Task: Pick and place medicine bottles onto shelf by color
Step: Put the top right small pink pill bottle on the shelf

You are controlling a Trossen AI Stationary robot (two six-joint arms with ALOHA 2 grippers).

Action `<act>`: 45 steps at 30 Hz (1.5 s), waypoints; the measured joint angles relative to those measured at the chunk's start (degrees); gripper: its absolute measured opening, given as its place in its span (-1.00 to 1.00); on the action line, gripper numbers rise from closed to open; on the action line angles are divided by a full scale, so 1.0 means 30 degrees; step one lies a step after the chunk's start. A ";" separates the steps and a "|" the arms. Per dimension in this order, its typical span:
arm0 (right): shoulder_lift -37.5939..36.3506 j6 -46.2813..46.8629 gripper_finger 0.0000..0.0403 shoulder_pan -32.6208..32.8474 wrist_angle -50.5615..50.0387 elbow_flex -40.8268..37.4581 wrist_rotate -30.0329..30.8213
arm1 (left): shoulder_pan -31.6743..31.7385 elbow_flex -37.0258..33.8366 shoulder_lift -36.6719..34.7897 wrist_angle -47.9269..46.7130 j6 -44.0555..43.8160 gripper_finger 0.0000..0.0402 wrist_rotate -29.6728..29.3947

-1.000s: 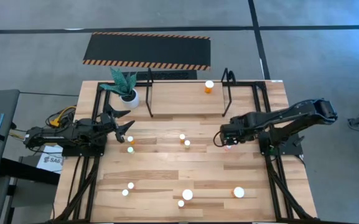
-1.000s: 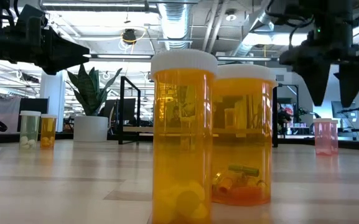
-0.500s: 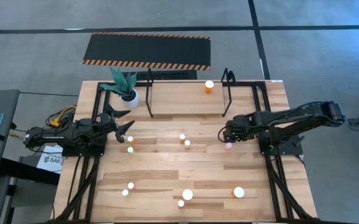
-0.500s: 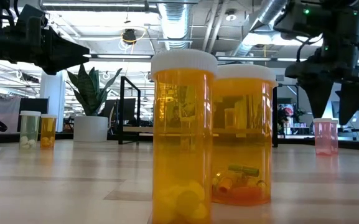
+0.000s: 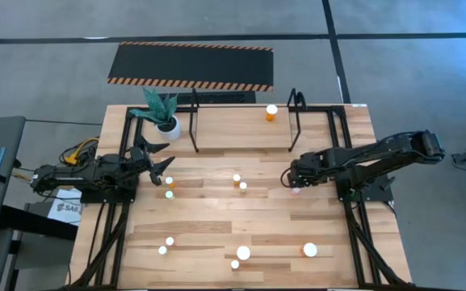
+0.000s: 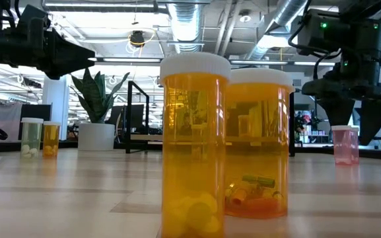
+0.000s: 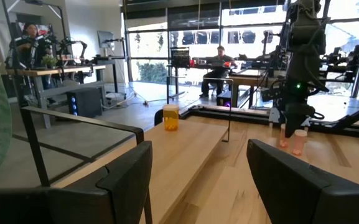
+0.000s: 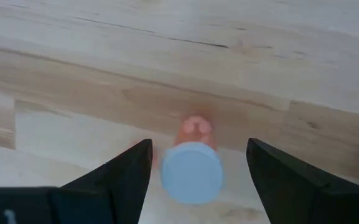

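**Right tool over a pink bottle, fingers apart**

The right tool (image 5: 291,181) is at about 3 o'clock on the table (image 5: 216,218), directly above a small pink bottle (image 8: 191,165) with a white cap. Its two fingers (image 8: 120,174) stand on both sides of the bottle with a gap to each; they are open and do not touch it. The bottle stands upright on the wood.

The left tool (image 5: 161,167) waits at about 9 o'clock, open and holding nothing, near two small bottles (image 5: 169,187).

The shelf (image 5: 196,121) is at 12 o'clock. One orange bottle (image 5: 271,112) stands on it, near its right end loop. Other bottles (image 5: 243,253) stand around 6 o'clock and in the centre.
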 joint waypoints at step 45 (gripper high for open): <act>0.0009 -0.8837 -0.40 -0.1588 0.0340 0.2777 0.1353 | -0.0004 0.0002 0.0001 -0.0001 0.0003 0.24 0.0000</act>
